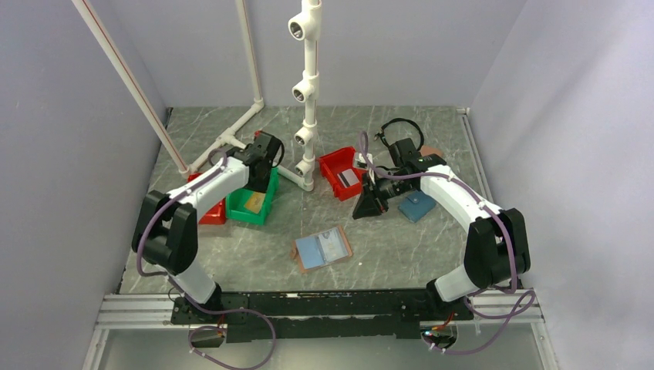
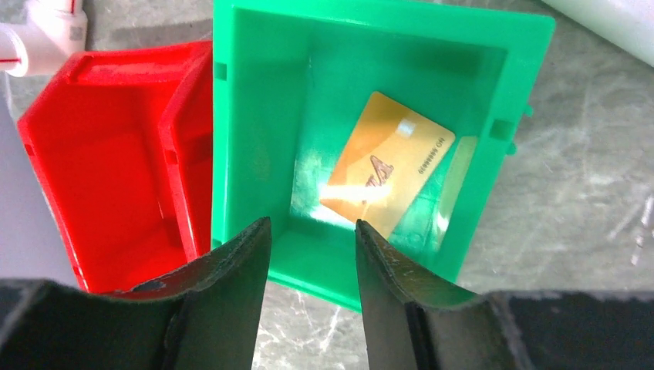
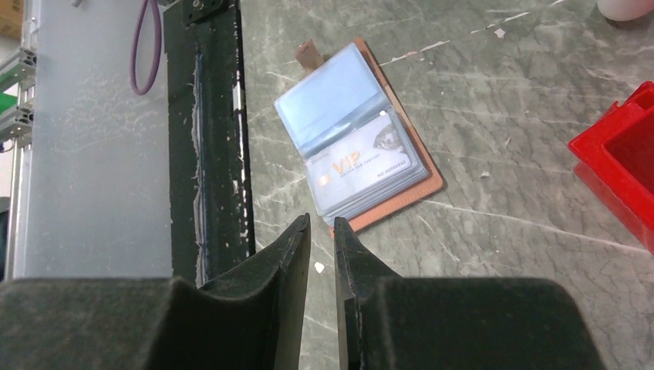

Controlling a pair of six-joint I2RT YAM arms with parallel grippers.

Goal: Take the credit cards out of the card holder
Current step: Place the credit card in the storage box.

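The card holder [image 1: 322, 250] lies spread open and flat at lower centre of the top view. Bare table [image 1: 401, 254] is seen around all its edges, and the black rail [image 1: 324, 302] lies well below it. In the right wrist view a grey-white card [image 3: 366, 166] is seen tucked in the lower clear sleeve. The right gripper [image 3: 322, 223] is held above and just off the holder's far right corner, its fingers almost together with a slim gap and nothing between. The left gripper [image 2: 312, 231] is held over the near rim of the green bin [image 2: 254, 116], its fingers parted and nothing gripped. A gold-tan card [image 2: 388, 163] lies askew on that bin's floor, walled in on all sides. A red bin [image 2: 116, 177] is set against the green bin's left wall.
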